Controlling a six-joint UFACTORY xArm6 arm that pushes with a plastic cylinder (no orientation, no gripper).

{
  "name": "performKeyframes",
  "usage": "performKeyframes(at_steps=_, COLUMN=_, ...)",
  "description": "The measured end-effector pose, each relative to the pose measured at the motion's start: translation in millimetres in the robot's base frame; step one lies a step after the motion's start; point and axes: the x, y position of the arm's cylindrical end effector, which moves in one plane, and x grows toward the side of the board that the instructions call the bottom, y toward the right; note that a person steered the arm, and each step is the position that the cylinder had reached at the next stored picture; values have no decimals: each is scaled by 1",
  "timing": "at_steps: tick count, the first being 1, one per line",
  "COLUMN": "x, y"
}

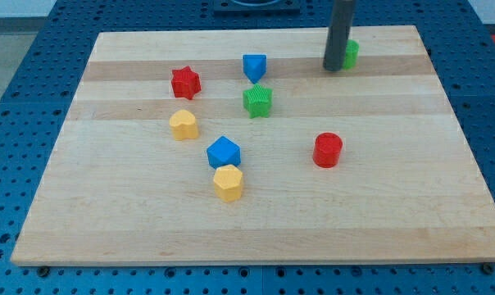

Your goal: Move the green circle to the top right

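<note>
No claw here to be spread or pinching, just my tip (pixel 334 69) planted against the left side of the green circle (pixel 350 53) (mostly hidden behind the rod), shoving it toward the desk's (pixel 108 229) top-right corner.

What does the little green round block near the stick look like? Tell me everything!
The green circle is a small bright green block with ribbed sides, like plastic. It stands flat on the wooden board near the view's top right. The dark rod hides its left part; my tip sits right against its left side. No other block touches it.
</note>
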Motion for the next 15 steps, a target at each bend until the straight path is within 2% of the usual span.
performKeyframes(at_steps=1, x=4, y=9)
performKeyframes(at_steps=6, x=-53, y=-7)
performKeyframes(at_steps=12, x=-81, y=27)
performKeyframes(at_steps=15, x=-93, y=21)
